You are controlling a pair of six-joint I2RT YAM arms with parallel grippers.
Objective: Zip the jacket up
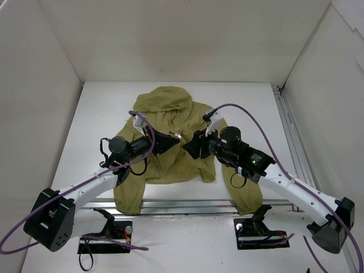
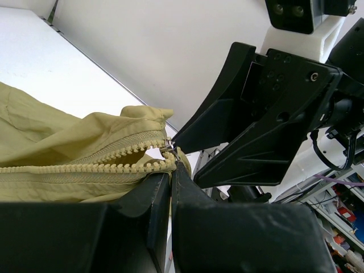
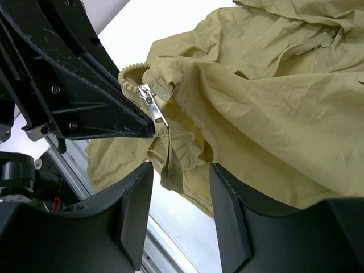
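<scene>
The jacket (image 1: pixel 170 108) lies crumpled in the middle of the worktop (image 1: pixel 102 114), hood toward the far edge, sleeves reaching the near edge. The left gripper (image 2: pixel 172 168) is pinched tight on the jacket's zip, right by the slider (image 3: pixel 152 105). The right gripper (image 3: pixel 179 170) has its fingers apart, with a fabric fold loose between them

Robot lab: white-walled test enclosure (image 1: pixel 187 40)
</scene>
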